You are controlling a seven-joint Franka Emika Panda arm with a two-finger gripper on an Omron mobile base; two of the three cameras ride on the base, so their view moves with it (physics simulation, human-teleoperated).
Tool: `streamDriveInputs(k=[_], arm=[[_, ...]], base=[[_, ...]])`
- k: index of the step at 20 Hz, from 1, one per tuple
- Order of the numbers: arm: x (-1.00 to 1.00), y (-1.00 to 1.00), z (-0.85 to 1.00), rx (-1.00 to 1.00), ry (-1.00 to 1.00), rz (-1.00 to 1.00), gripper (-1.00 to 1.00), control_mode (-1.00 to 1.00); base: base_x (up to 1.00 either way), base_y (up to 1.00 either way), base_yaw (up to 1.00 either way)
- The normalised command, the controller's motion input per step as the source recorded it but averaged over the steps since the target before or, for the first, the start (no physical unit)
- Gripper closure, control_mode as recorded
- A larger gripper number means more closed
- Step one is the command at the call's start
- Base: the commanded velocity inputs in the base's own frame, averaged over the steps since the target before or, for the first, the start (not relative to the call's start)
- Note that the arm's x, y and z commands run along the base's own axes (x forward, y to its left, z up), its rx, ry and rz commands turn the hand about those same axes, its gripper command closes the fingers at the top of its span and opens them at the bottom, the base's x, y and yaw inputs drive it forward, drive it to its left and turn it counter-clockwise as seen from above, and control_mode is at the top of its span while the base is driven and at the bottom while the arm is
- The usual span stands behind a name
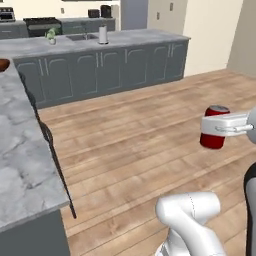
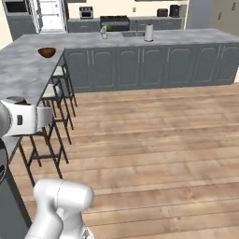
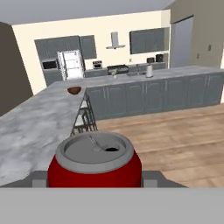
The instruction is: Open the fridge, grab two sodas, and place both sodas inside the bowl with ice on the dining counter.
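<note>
The gripper [image 3: 94,178] is closed around one upright soda [image 3: 94,162], held above the wooden floor; the bowl [image 3: 74,90] lies far ahead at about 11 o'clock in the hand view, on the dining counter [image 3: 35,127].

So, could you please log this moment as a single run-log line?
tool: shut on soda can | can: upright, carried above wood floor | bowl: far end of dining counter | placement: not yet done
</note>
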Motion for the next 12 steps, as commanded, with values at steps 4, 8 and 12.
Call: streamDriveInputs(k=[4,8,12], arm=[[0.0,0.0,0.0,0.0,0.0,0.0,1.0,1.0],[0.0,0.0,0.0,0.0,0.0,0.0,1.0,1.0],[0.0,0.0,0.0,0.0,0.0,0.0,1.0,1.0]], base=[[0.99,-0.57,0.26],[1.0,-0.5,0.26],[1.0,-0.48,0.24]])
